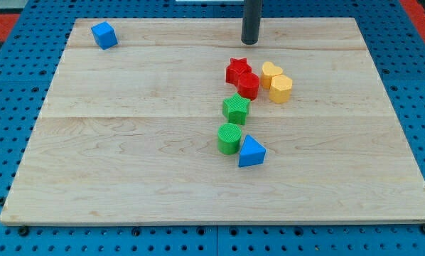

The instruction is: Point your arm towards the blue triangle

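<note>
My tip (249, 41), a bare rod with no jaws to release or clench, stands near the view's top of the wooden surface (127, 156), well apart from the blue triangle (251, 151), which touches the green cylinder (229, 138) lower down.

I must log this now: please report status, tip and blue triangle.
My tip at the view's top, above the red star. Blue triangle lower, beside the green cylinder, untouched. Red and green blocks lie between.

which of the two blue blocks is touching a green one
The blue triangle, toward the view's bottom, sits against the green cylinder. The blue cube stands alone at the board's top left corner.
</note>
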Tool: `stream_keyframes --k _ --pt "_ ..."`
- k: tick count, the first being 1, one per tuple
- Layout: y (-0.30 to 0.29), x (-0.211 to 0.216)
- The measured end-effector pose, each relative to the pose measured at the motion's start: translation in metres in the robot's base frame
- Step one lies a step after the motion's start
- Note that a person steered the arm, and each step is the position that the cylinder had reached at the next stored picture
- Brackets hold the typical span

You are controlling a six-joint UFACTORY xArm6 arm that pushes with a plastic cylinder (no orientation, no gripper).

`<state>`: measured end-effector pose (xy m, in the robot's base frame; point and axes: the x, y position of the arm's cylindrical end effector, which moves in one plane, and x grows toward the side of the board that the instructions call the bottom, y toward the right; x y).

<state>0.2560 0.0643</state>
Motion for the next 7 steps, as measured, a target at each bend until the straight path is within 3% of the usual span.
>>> stream_keyframes --k 2,4,7 --pt "0.043 0.001" --pt "0.115 0.048" --pt "0.104 0.197"
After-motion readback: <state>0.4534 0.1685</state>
